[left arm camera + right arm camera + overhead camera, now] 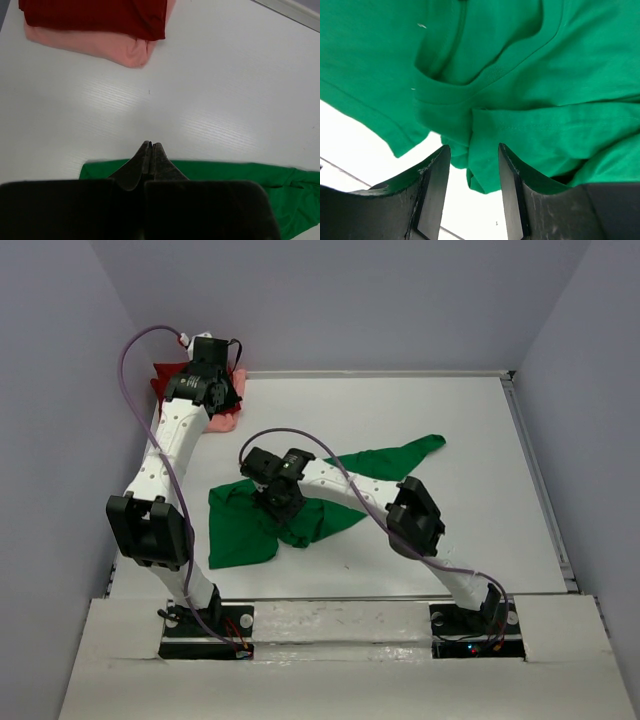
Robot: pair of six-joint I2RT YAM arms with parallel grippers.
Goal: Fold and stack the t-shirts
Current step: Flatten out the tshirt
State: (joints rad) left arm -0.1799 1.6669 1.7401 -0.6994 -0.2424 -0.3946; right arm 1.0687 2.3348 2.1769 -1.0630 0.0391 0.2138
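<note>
The bright green t-shirt (370, 462) lies crumpled and spread across the middle of the table. My right gripper (275, 495) is down on its left part. In the right wrist view the right gripper (472, 150) is open, its jaws either side of a bunched fold of the green t-shirt (520, 75). The dark red t-shirt (165, 380) lies folded on the salmon pink t-shirt (222, 422) in the far left corner. My left gripper (215, 390) hovers there, shut and empty (150, 144). The left wrist view shows the dark red t-shirt (95, 17), the salmon pink t-shirt (100, 47) and a green t-shirt edge (225, 170).
The white table (450, 420) has a raised rail along its right edge (540, 480) and back edge (290, 10). Grey walls close in on the left, back and right. The right arm's elbow (415, 515) sits over the table right of the green shirt.
</note>
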